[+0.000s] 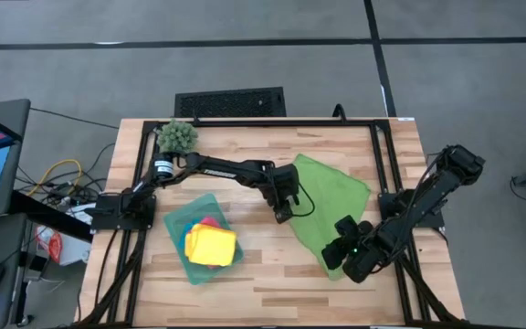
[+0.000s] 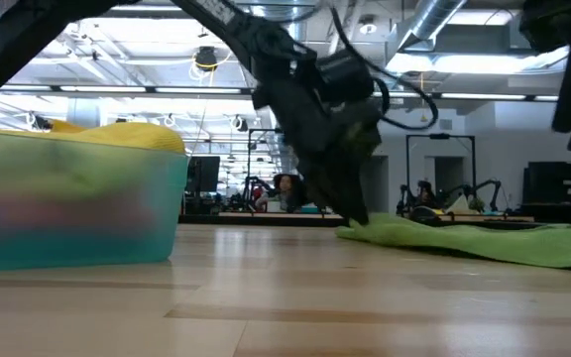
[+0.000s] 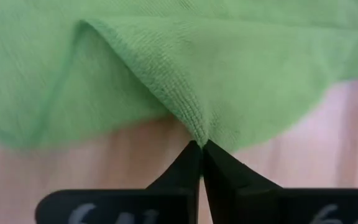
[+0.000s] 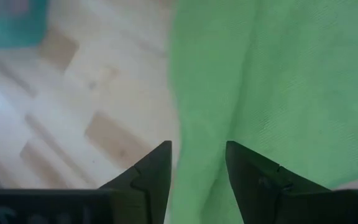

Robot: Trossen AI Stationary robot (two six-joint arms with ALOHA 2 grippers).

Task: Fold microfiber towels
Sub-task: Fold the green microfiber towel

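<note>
1. Right of centre in the high view, the green towel (image 1: 331, 206) lies spread on the table (image 1: 272, 283), its long axis running from upper left down to lower right.
2. At the towel's left edge, the left gripper (image 1: 284, 216) has its fingers pressed together, and the left wrist view shows a small ridge of green cloth (image 3: 191, 87) caught right at the tips. That reads as a pinch on the hem.
3. Down at the lower right end, the right gripper (image 1: 344, 257) stands over the towel's bottom corner. Its fingers (image 4: 151, 174) are parted, with green cloth running between and beyond them, and nothing shows as gripped yet.
4. So each arm has its own end: left on the left edge, right on the lower tip. I judge the right is the one that must close before any lift.
5. From table height, the left gripper (image 2: 350, 203) meets the towel's raised edge (image 2: 464, 238), which lies otherwise flat on the wood.
6. Lower left of the high view, the teal tray (image 1: 173, 224) holds the yellow towel (image 1: 211, 245) on top, with pink (image 1: 210, 221) peeking out beneath; well apart from the action.
7. My guess: the fold goes across the long axis.
</note>
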